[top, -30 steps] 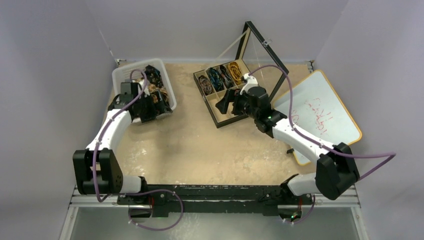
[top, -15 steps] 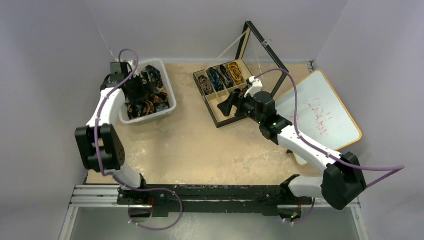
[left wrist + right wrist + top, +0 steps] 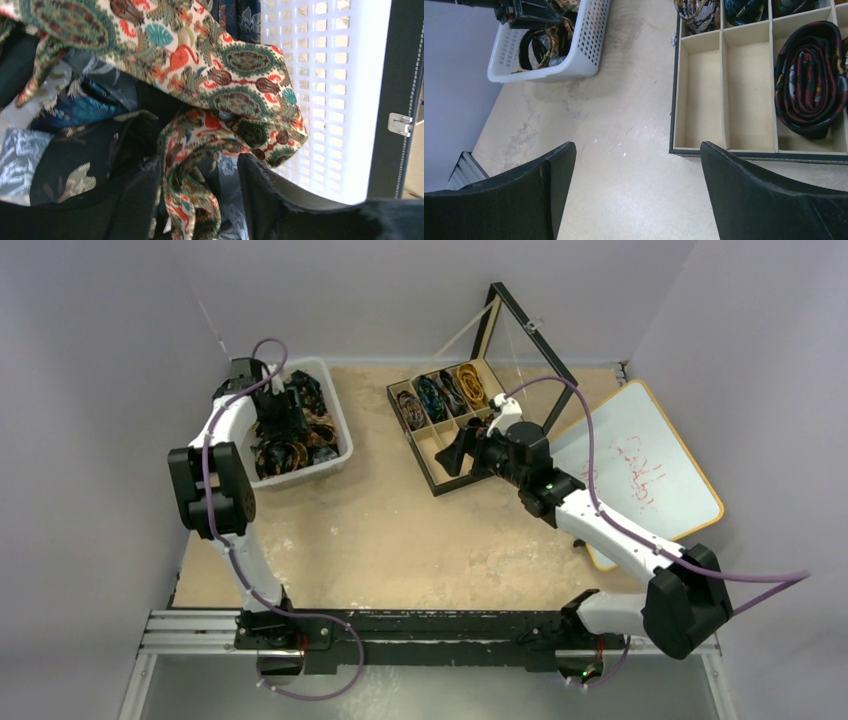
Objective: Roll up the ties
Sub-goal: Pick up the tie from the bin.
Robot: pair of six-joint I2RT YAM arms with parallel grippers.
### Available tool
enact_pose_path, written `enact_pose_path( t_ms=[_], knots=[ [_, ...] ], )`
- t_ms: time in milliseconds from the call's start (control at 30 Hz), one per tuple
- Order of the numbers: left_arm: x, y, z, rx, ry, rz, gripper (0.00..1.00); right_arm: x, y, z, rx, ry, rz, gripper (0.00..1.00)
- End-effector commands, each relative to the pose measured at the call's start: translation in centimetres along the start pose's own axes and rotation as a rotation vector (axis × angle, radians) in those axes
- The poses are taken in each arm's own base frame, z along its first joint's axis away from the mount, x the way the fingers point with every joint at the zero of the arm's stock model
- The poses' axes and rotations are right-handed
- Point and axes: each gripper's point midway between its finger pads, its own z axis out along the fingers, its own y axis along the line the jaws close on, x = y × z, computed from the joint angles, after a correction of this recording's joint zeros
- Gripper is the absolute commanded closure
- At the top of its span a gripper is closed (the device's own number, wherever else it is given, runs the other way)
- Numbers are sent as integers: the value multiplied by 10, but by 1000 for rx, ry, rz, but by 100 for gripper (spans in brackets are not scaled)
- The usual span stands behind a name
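Note:
Several loose ties [image 3: 290,430] lie piled in a white basket [image 3: 341,430]. My left gripper [image 3: 272,422] is down inside it. In the left wrist view the jaws [image 3: 198,162] stand apart around a strand of a cream, orange and green paisley tie [image 3: 200,75], with dark and blue ties [image 3: 75,105] beside it. My right gripper [image 3: 452,450] is open and empty over the table by the near corner of a divided box [image 3: 437,483]. Rolled ties [image 3: 433,397] fill its back compartments. A dark red coil [image 3: 811,80] shows in the right wrist view, where the jaws [image 3: 636,146] are wide apart.
The box's glass lid [image 3: 525,340] stands open behind it. A whiteboard [image 3: 640,470] lies at the right. The two near box compartments [image 3: 724,95] hold nothing. The basket's mesh wall [image 3: 340,75] is close to my left gripper's right finger.
My left arm has swung from the basket's near side to its back left, and the gripper has gone down into the ties. My right gripper has shifted slightly right.

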Motion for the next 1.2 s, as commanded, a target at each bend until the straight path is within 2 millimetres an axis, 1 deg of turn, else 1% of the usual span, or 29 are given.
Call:
enact_pose_path(
  t_ms=[0, 67, 100, 133, 200, 267, 367, 433, 500, 533, 600, 633, 700, 800, 833, 900, 967, 1067, 1100, 1133, 1167],
  knots=[
    [-15, 1, 3, 21, -6, 65, 50, -9, 11, -2, -43, -6, -8, 5],
    [-11, 2, 6, 19, 7, 69, 54, -7, 10, 0, -41, 2, -3, 6],
    [-10, 3, 7, 24, 8, 74, 60, -6, 10, 2, -39, 7, -3, 6],
    [-9, 2, 8, 31, 11, 77, 62, -5, 9, 3, -37, 11, -1, 6],
    [-7, 1, 10, 45, 20, 86, 63, -4, 9, 5, -37, 19, 0, 6],
    [-4, 5, 14, 28, 41, 87, 63, -4, 9, 6, -36, 29, -2, 6],
    [-2, 9, 14, 12, 54, 93, 69, -6, 11, 8, -43, 32, -5, 6],
    [-4, 9, 12, 8, 52, 107, 76, -3, 11, 9, -44, 43, -5, 6],
    [-5, 9, 10, 10, 50, 119, 89, -1, 11, 10, -45, 55, -4, 6],
    [-6, 7, 10, 18, 49, 124, 99, -1, 11, 10, -48, 58, -3, 6],
    [-8, 4, 5, 33, 55, 129, 100, 0, 12, 10, -52, 62, -1, 6],
    [-11, -1, -1, 43, 44, 133, 100, 0, 13, 9, -53, 61, 2, 6],
    [-24, -13, -21, 78, -16, 150, 100, -3, 15, 8, -60, 56, 12, 6],
    [-48, -47, -71, 171, -142, 178, 100, -5, 21, 8, -82, 43, 43, 6],
    [-52, -61, -88, 224, -168, 189, 100, -7, 23, 7, -93, 36, 53, 6],
    [-50, -92, -124, 351, -202, 204, 100, -9, 27, 5, -109, 27, 68, 6],
    [-41, -120, -155, 487, -219, 239, 100, -11, 30, 3, -121, 14, 88, 6],
    [-19, -152, -191, 605, -214, 290, 100, -14, 33, -1, -133, -6, 109, 6],
    [-9, -165, -200, 649, -200, 310, 100, -16, 35, -3, -139, -14, 114, 6],
    [5, -181, -212, 705, -185, 325, 100, -17, 36, -4, -143, -19, 119, 6],
    [22, -199, -218, 762, -154, 344, 100, -18, 37, -6, -147, -24, 123, 6]
  ],
)
